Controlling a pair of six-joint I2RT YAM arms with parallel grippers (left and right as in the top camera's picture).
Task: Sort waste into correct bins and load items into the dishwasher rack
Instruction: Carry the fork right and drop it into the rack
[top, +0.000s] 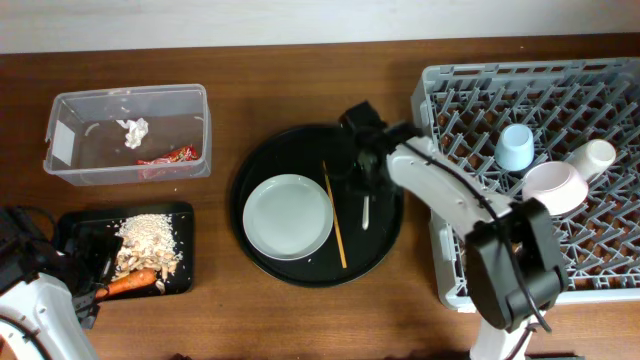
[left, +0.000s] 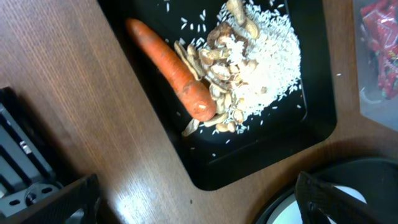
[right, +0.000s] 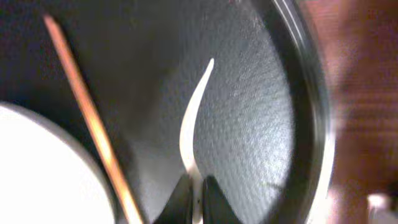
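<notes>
My right gripper (top: 362, 182) is over the large round black tray (top: 252, 165) and is shut on the white fork (right: 194, 115), which is held up off the tray's floor. The fork also shows in the overhead view (top: 365, 212). The wooden chopstick (top: 335, 216) and the grey-green plate (top: 288, 215) lie left of it. My left gripper (left: 196, 200) is open and empty over the shallow black tray (top: 186, 282), which holds rice (top: 150, 240), brown bits and the carrot (top: 130, 284). The clear tub (top: 62, 108) holds the tissue (top: 132, 131) and the red wrapper (top: 168, 156).
The grey rack (top: 600, 272) at the right holds the light blue cup (top: 515, 147), the pink bowl (top: 555, 187) and the cream cup (top: 596, 157). My right arm stretches from the rack's front corner to the round tray.
</notes>
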